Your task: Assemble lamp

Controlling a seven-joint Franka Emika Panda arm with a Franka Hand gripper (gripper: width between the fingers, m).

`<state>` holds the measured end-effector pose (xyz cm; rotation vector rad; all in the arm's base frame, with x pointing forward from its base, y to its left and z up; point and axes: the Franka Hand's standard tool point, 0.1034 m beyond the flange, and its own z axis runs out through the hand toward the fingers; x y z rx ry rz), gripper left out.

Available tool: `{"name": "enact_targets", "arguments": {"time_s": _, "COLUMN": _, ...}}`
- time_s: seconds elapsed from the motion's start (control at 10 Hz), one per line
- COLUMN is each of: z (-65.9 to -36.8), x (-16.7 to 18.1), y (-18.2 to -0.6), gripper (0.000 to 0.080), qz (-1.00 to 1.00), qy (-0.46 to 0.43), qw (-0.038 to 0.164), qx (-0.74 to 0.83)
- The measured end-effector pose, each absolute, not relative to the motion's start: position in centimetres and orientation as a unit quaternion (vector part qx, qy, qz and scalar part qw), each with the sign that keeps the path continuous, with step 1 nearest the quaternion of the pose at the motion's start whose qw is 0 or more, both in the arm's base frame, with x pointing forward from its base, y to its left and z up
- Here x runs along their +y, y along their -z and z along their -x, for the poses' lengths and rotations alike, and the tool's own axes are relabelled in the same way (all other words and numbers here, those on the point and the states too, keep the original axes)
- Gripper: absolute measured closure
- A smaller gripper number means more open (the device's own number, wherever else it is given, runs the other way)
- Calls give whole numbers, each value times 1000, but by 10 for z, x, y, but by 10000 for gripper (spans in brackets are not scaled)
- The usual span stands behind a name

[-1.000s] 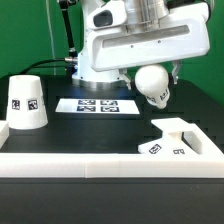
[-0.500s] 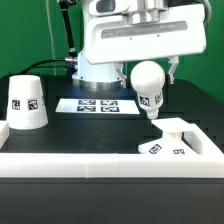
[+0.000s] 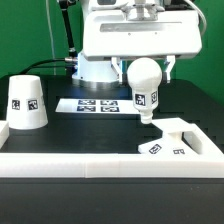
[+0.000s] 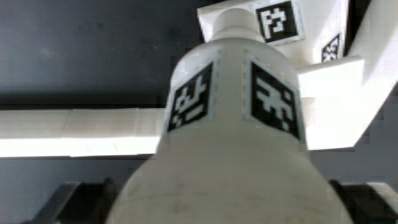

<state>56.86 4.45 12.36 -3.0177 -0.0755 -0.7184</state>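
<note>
Two views split the scene. Both views took in the black table (image 3: 90,132) and the white rail (image 3: 90,165) bounding its near edge; only the exterior view took in the shade (image 3: 27,103) upright at its left and the marker board (image 3: 98,104) behind. The wrist view was nearly filled by the bulb (image 4: 222,140), neck aimed at the base (image 4: 237,20). The gripper (image 3: 146,72) hung with fingers (image 3: 122,73) clamped on the bulb's ball, neck down, close above the base; contact could not be judged. Open table lay between shade and base.
</note>
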Motion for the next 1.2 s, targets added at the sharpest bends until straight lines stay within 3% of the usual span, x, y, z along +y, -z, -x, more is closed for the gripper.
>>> {"name": "enact_targets", "arguments": {"time_s": 0.2, "z": -571, "x": 56, "y": -131, "gripper": 222, "qz": 966, "qy": 247, "qw": 10, "qx": -74}}
{"name": "enact_targets", "arguments": {"time_s": 0.6, "z": -594, "x": 71, "y": -147, "gripper": 222, "qz": 967, "qy": 239, "qw": 22, "qx": -81}}
{"name": "enact_targets", "arguments": {"time_s": 0.8, "z": -598, "x": 80, "y": -146, "gripper": 222, "qz": 968, "qy": 237, "qw": 28, "qx": -73}}
{"name": "enact_targets", "arguments": {"time_s": 1.2, "z": -599, "x": 82, "y": -142, "gripper": 222, "qz": 966, "qy": 238, "qw": 22, "qx": -99}}
